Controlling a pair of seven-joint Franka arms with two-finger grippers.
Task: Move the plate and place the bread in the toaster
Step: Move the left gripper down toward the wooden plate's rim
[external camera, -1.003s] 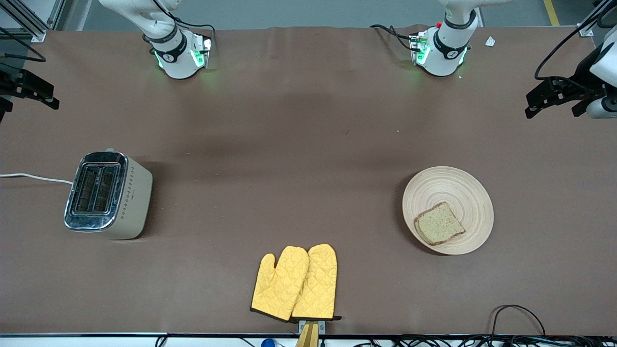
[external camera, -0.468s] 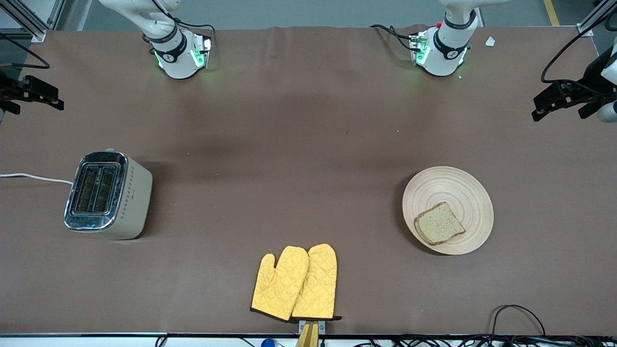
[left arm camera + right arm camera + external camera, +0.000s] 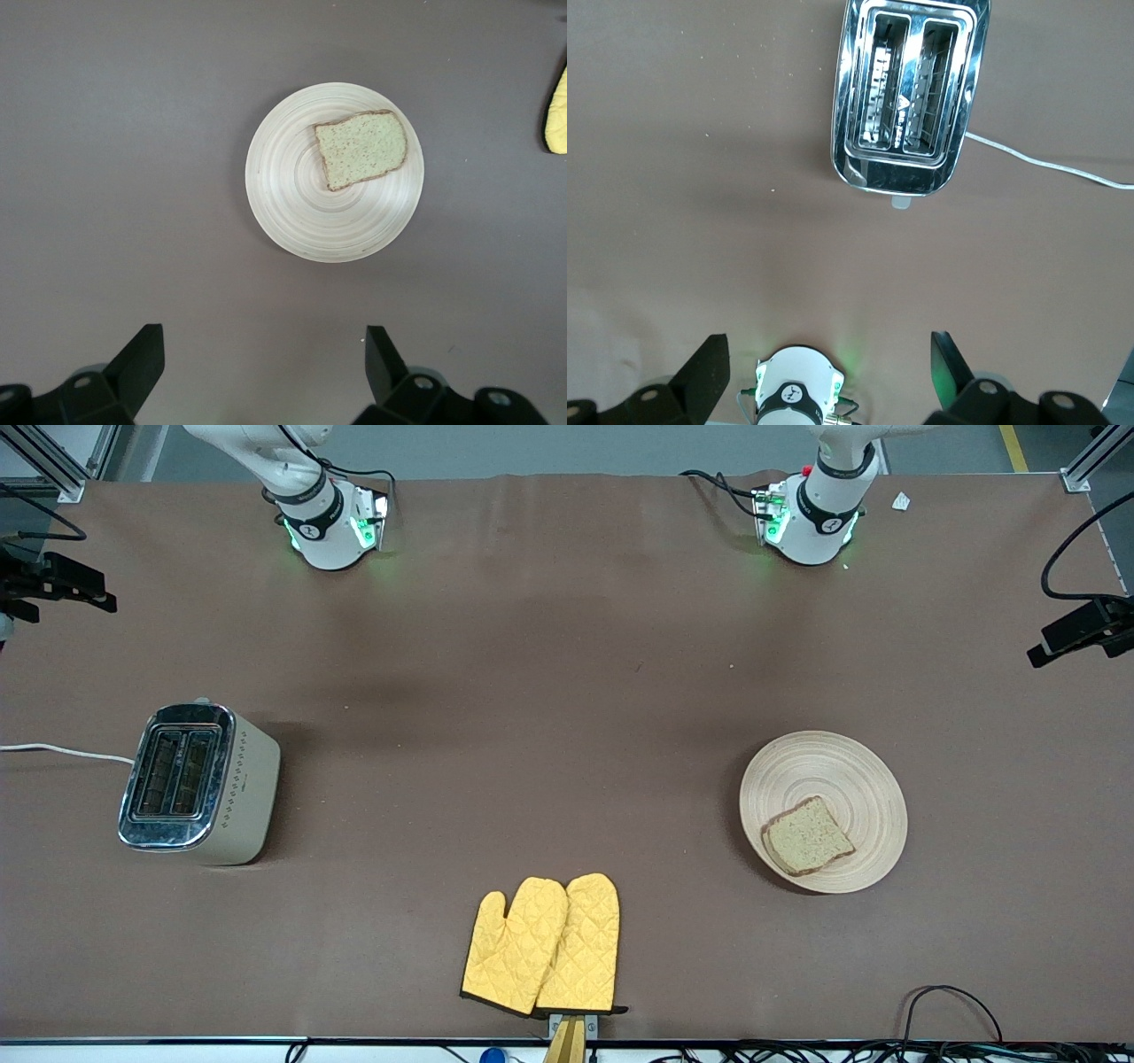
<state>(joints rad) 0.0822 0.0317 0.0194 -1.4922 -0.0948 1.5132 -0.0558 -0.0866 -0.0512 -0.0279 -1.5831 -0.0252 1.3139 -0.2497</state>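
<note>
Well apart, plate [image 3: 873, 771] with bread [image 3: 806, 838] and toaster [image 3: 199, 784].

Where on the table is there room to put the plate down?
Biggest bare patch: mid-table, between toaster and plate, farther from the camera than the mitts. More room between toaster and mitts. The bread takes part of the plate; nothing is crowded.

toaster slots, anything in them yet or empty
Empty. The right wrist view looks straight down into the toaster: both slots show only bare wire guides. The bread lies flat on the plate.
</note>
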